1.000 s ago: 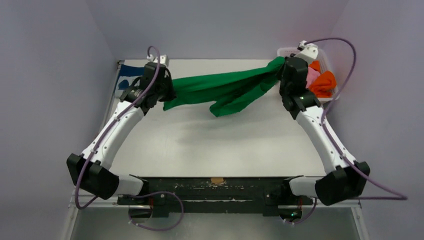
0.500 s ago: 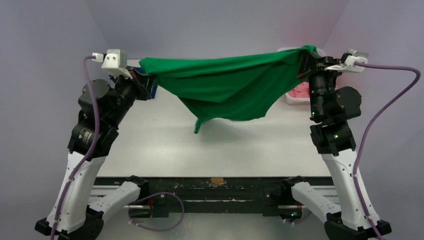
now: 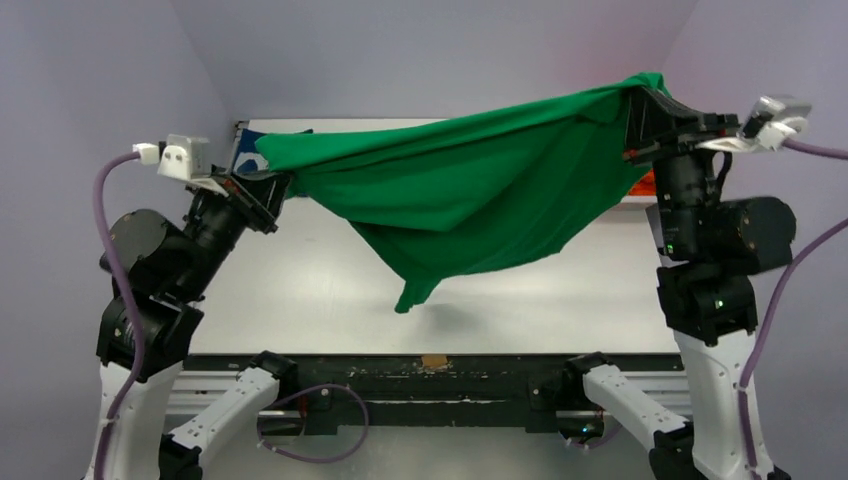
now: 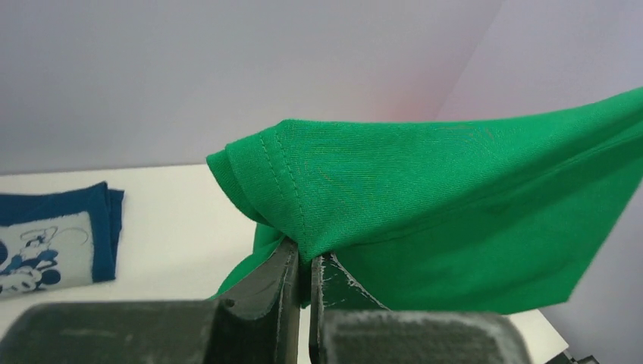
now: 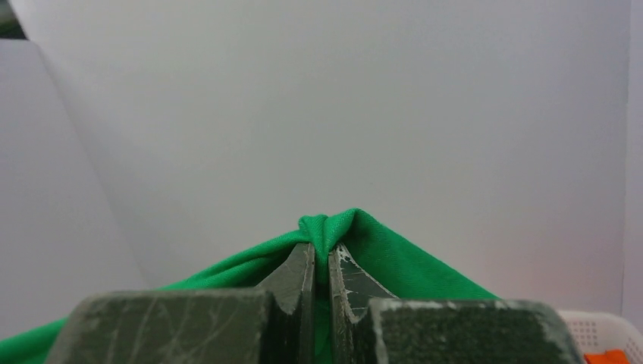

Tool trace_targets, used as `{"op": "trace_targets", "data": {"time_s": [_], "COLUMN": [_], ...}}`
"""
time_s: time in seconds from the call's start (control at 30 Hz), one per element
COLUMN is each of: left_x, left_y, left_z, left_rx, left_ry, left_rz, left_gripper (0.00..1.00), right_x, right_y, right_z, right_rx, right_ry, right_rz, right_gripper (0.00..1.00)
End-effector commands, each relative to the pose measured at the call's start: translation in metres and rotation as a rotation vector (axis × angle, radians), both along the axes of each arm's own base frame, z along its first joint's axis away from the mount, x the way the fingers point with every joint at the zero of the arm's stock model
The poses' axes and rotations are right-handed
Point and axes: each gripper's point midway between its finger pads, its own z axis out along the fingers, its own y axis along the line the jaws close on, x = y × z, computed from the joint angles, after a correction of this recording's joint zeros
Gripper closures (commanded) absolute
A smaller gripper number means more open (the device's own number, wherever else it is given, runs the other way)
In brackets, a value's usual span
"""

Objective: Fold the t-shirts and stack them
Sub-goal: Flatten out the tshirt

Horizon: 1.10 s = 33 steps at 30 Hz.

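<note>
The bright green t-shirt (image 3: 470, 190) hangs spread in the air between both arms, its lowest tip well above the table. My left gripper (image 3: 272, 178) is shut on its left hemmed corner (image 4: 303, 250). My right gripper (image 3: 640, 105) is shut on its bunched right corner (image 5: 326, 235), held higher. A folded navy blue t-shirt with a white cartoon print (image 4: 45, 243) lies flat at the table's far left; in the top view it (image 3: 243, 158) peeks out behind the green cloth.
A white basket (image 5: 599, 334) stands at the far right with an orange shirt (image 5: 606, 356) in it; a bit of orange (image 3: 643, 185) shows beside the right arm. The white table (image 3: 320, 290) lies below the hanging shirt.
Both arms rose and drew toward the camera with the green shirt. It went from low and bunched over the far table to lifted high and spread, the right corner highest.
</note>
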Motion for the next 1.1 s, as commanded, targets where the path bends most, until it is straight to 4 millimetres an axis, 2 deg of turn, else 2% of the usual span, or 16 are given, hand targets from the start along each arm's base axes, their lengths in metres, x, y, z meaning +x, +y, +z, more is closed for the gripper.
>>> {"op": "trace_targets", "data": {"time_s": [0.0,0.1,0.17,0.2,0.27,0.33,0.37,0.4,0.43,0.47,0.57,0.67,0.77,0.9,0.93,1.07], "left_x": [0.055,0.104,0.128,0.138,0.161,0.186,0.197,0.21,0.219,0.224,0.228,0.219,0.206,0.182,0.175,0.157], "left_y": [0.013,0.008,0.001,0.003,0.01,0.014,0.015,0.015,0.014,0.013,0.012,0.014,0.017,0.019,0.02,0.021], "left_z": [-0.054,-0.132,-0.19,-0.218,-0.264,-0.293,-0.297,-0.293,-0.294,-0.295,-0.298,-0.309,-0.327,-0.355,-0.362,-0.388], "left_rx": [0.037,0.128,0.132,0.12,0.074,0.058,0.054,0.055,0.061,0.063,0.061,0.071,0.09,0.108,0.109,0.107], "left_ry": [0.241,0.532,0.757,0.867,1.032,1.123,1.134,1.129,1.133,1.141,1.142,1.153,1.213,1.312,1.338,1.39], "left_rz": [0.192,0.252,0.215,0.213,0.21,0.221,0.227,0.23,0.225,0.224,0.216,0.223,0.236,0.236,0.24,0.252], "left_gripper": [1.0,0.93,0.9,0.89,0.71,0.35,0.18,0.06,0.01,0.0,0.0,0.0,0.0,0.0,0.01,0.07], "right_x": [0.09,0.154,0.196,0.217,0.252,0.285,0.299,0.31,0.318,0.323,0.322,0.31,0.289,0.253,0.241,0.209], "right_y": [0.001,0.001,0.01,0.017,0.033,0.042,0.042,0.041,0.043,0.046,0.049,0.056,0.064,0.078,0.08,0.098], "right_z": [-0.063,-0.125,-0.178,-0.213,-0.275,-0.328,-0.346,-0.356,-0.369,-0.377,-0.392,-0.394,-0.409,-0.44,-0.452,-0.478], "right_rx": [-0.043,-0.062,-0.088,-0.108,-0.142,-0.158,-0.155,-0.152,-0.165,-0.174,-0.195,-0.196,-0.195,-0.206,-0.216,-0.247], "right_ry": [0.29,0.496,0.634,0.71,0.839,0.929,0.96,0.985,1.026,1.058,1.102,1.09,1.132,1.216,1.246,1.307], "right_rz": [-0.113,-0.207,-0.223,-0.218,-0.187,-0.194,-0.217,-0.241,-0.249,-0.243,-0.227,-0.164,-0.111,-0.038,-0.027,0.037], "right_gripper": [1.0,1.0,1.0,1.0,1.0,0.98,0.87,0.66,0.26,0.14,0.12,0.11,0.1,0.1,0.1,0.1]}}
